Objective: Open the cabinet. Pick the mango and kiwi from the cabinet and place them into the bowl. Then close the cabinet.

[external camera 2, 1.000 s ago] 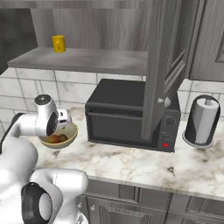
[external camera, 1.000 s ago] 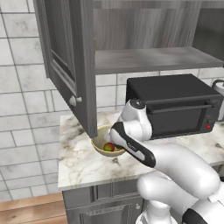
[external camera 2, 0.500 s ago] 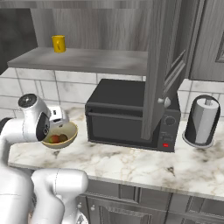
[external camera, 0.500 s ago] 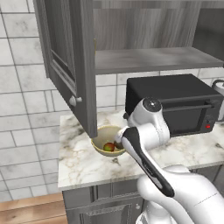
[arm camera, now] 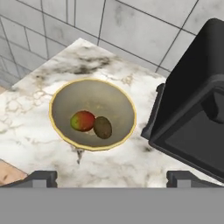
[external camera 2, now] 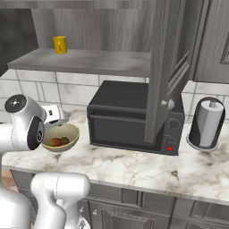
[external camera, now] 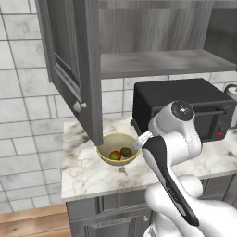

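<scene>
Now the mango (arm camera: 82, 120) and kiwi (arm camera: 103, 127) lie together in the bowl (arm camera: 118, 98); your gripper (arm camera: 111, 177) is spread empty, so you close the cabinet (external camera: 76, 69) doors next.

The white arm is folded at its elbow, its end effector (arm camera: 112, 178) pointing downward with jaws spread wide, holding nothing.

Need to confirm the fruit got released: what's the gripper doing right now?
Gripper: open, holding nothing; mango and kiwi lie in the bowl.
</scene>
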### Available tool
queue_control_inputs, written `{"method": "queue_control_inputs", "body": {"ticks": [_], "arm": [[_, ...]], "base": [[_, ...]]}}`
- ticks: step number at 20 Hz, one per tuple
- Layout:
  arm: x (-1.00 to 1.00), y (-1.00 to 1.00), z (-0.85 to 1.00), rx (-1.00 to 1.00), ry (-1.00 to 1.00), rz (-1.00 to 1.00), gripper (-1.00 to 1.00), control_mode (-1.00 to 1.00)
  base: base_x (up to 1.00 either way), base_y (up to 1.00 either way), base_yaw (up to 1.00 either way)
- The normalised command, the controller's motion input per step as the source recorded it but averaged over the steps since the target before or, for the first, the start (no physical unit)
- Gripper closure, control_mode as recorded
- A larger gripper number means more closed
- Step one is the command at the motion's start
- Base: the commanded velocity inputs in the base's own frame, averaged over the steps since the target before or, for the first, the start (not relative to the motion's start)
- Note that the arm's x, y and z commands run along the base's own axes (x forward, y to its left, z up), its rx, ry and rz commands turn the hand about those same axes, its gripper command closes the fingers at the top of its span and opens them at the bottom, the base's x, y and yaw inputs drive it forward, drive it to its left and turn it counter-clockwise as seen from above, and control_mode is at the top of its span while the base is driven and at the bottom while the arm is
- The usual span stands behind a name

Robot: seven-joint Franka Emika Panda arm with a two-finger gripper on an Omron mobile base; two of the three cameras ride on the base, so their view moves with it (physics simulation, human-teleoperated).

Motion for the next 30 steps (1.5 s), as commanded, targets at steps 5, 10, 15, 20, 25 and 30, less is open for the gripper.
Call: {"method": "queue_control_inputs", "body": {"ticks": [5, 10, 15, 20, 25, 30], "arm": [[-0.30, -0.20, 0.63, 0.00, 0.00, 0.00, -1.00, -1.00], [-0.34, -0.07, 0.55, -0.02, 0.00, 0.00, -1.00, -1.00], [-0.27, -0.07, 0.51, 0.00, 0.00, 0.00, -1.00, -1.00], [-0.17, -0.12, 0.46, 0.00, 0.00, -0.01, -1.00, -1.00], [-0.22, -0.08, 0.23, 0.00, 0.00, -0.01, -1.00, -1.00], [-0.44, -0.14, 0.13, 0.00, -0.12, -0.06, -1.00, -1.00]], "base": [[0.00, 0.00, 0.00], [0.00, 0.00, 0.00], [0.00, 0.00, 0.00], [0.00, 0.00, 0.00], [0.00, 0.00, 0.00], [0.00, 0.00, 0.00]]}}
